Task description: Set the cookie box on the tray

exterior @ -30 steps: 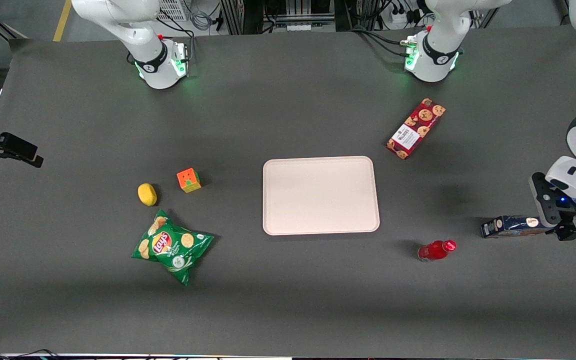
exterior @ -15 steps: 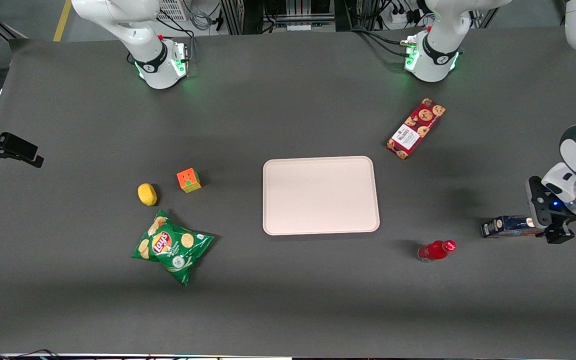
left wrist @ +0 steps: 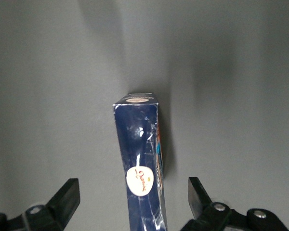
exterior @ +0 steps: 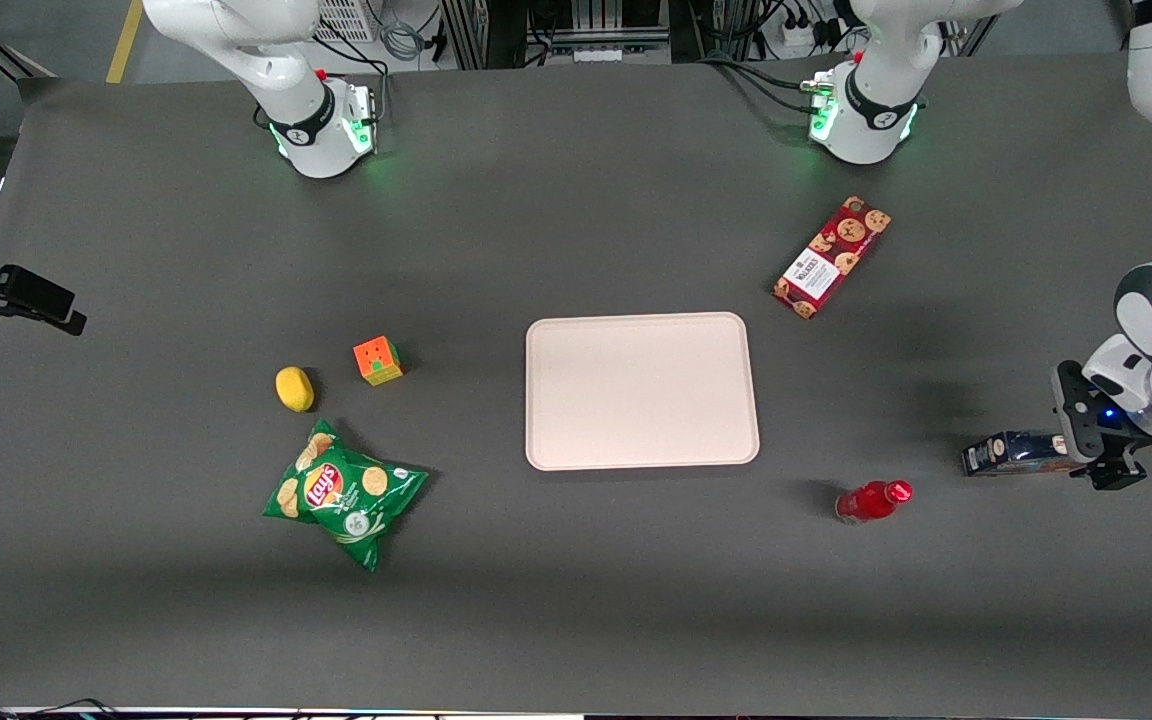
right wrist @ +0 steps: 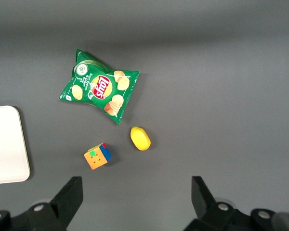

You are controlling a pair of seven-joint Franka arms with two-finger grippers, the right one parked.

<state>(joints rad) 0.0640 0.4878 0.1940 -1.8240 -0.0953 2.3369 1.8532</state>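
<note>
The cookie box (exterior: pixel 1014 453), a long dark navy carton with a round white logo, lies on the table at the working arm's end. My gripper (exterior: pixel 1086 452) is lowered over the end of it that points away from the tray. In the left wrist view the cookie box (left wrist: pixel 140 163) runs between my fingers (left wrist: pixel 67 198), which stand wide apart on either side without touching it; the gripper (left wrist: pixel 134 198) is open. The tray (exterior: pixel 641 390), pale cream-pink with rounded corners, lies flat at the table's middle with nothing on it.
A red bottle (exterior: pixel 871 500) lies between the cookie box and the tray, nearer the front camera. A red box printed with cookies (exterior: pixel 831 257) lies farther from the camera. Toward the parked arm's end are a chip bag (exterior: pixel 343 492), a lemon (exterior: pixel 294 388) and a colour cube (exterior: pixel 378 360).
My gripper has moved a little along the cookie box toward the tray and sunk lower over it. The box has stayed where it was.
</note>
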